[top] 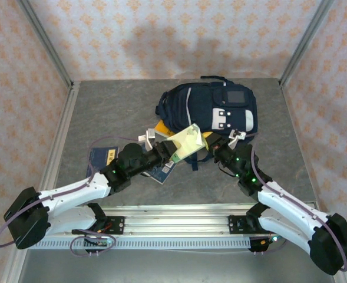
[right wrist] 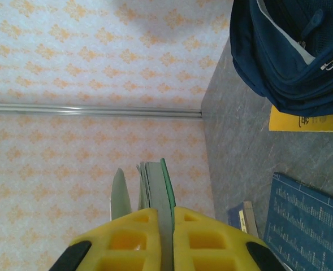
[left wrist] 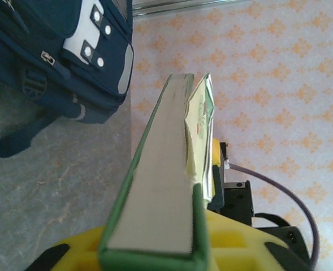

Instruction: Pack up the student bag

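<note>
Two white-and-black robot arms reach in from the near edge and meet in a V over the grey stone-patterned surface (top: 102,112), sharing one green-covered book (top: 188,140) held up just in front of the navy-blue fabric backpack (top: 211,109). The backpack lies at the far centre of the surface, its white-patched front facing up. The left fingers (top: 174,151) are clamped across the green-covered book's thickness at its near end, while the right fingers (top: 212,144) are pressed together on a thin slice of its cover and pages. A flat yellow book (top: 160,127) pokes out from under the backpack's near edge, right behind the raised one. Two dark blue books (top: 104,158) lie on the surface, one left of the left arm and one beneath it.

The left wrist camera sees the grey page block edge-on, with a loose pale leaf (left wrist: 203,121) splaying off to its right. It also catches the backpack's studded white patch (left wrist: 90,42). The right wrist camera looks past its yellow fingers to the yellow book's corner tucked under the backpack and to small print on a blue cover.
</note>
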Motion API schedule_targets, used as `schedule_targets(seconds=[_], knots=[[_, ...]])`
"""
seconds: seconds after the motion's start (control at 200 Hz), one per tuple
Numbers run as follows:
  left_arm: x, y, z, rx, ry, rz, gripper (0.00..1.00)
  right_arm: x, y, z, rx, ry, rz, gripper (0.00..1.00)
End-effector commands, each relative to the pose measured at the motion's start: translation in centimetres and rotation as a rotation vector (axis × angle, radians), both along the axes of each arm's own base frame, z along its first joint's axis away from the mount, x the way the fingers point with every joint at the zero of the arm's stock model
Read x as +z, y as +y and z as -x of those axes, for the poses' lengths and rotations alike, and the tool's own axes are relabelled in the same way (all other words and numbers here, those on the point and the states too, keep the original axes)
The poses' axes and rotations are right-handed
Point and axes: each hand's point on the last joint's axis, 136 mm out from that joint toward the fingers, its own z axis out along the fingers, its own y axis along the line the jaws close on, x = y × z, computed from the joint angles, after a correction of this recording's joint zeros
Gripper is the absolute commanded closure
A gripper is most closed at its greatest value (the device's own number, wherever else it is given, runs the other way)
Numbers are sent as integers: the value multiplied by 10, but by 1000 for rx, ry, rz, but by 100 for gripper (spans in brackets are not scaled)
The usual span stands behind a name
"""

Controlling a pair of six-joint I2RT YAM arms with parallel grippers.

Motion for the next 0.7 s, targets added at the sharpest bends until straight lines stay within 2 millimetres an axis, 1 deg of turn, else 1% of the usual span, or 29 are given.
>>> schedule_targets(seconds=[0.0, 0.03, 0.075, 0.08, 0.12, 0.14, 0.18, 0.23, 0.315, 0.385, 0.43, 0.465, 0.47, 0.49, 0.51, 0.52, 0.535, 0.545, 0.626, 0.676, 0.696], knots=[[17, 19, -5, 59, -58, -51, 86, 5, -2, 0, -8, -14, 109, 73], [15, 27, -5, 77, -61, -79, 86, -2, -6, -1, -20, 16, 182, 60], [10, 41, -4, 107, -62, -141, 87, -9, -15, -1, -45, 55, 303, 45], [9, 43, -4, 109, -61, -150, 87, -11, -17, -1, -49, 63, 318, 44], [5, 56, -1, 129, -66, -216, 88, -13, -25, -3, -77, 84, 406, 37], [6, 61, 0, 135, -77, -243, 88, -15, -30, -4, -87, 95, 449, 35], [1, 72, 4, 146, -77, -310, 88, -17, -35, -6, -95, 98, 527, 31], [-10, 88, 10, 160, -61, -410, 90, -19, -37, -10, -76, 94, 614, 29], [-26, 114, 17, 184, -23, -548, 94, -19, -26, -21, 24, 59, 787, 28], [-38, 132, 21, 207, 15, -613, 94, -24, -12, -37, 125, 78, 913, 27], [-45, 142, 24, 220, 38, -642, 94, -35, -6, -50, 179, 115, 1004, 27], [-48, 147, 26, 228, 48, -654, 94, -41, -1, -61, 207, 139, 1062, 27], [-49, 148, 26, 229, 50, -655, 94, -44, -1, -61, 215, 148, 1073, 27], [-50, 151, 27, 234, 52, -661, 94, -42, 2, -68, 228, 149, 1099, 27], [-51, 154, 27, 238, 54, -667, 94, -48, 5, -74, 249, 162, 1132, 27], [-51, 155, 27, 240, 54, -670, 94, -47, 7, -77, 254, 161, 1144, 27], [-52, 157, 28, 244, 55, -675, 94, -53, 7, -81, 263, 177, 1170, 27], [-52, 158, 28, 246, 55, -677, 94, -52, 9, -85, 264, 178, 1181, 27], [-52, 164, 28, 255, 45, -695, 94, -58, 11, -114, 247, 194, 1286, 25], [-53, 166, 29, 252, 46, -706, 94, -68, 10, -132, 237, 212, 1363, 23], [-54, 167, 29, 251, 49, -710, 94, -69, 10, -140, 228, 216, 1384, 22]])
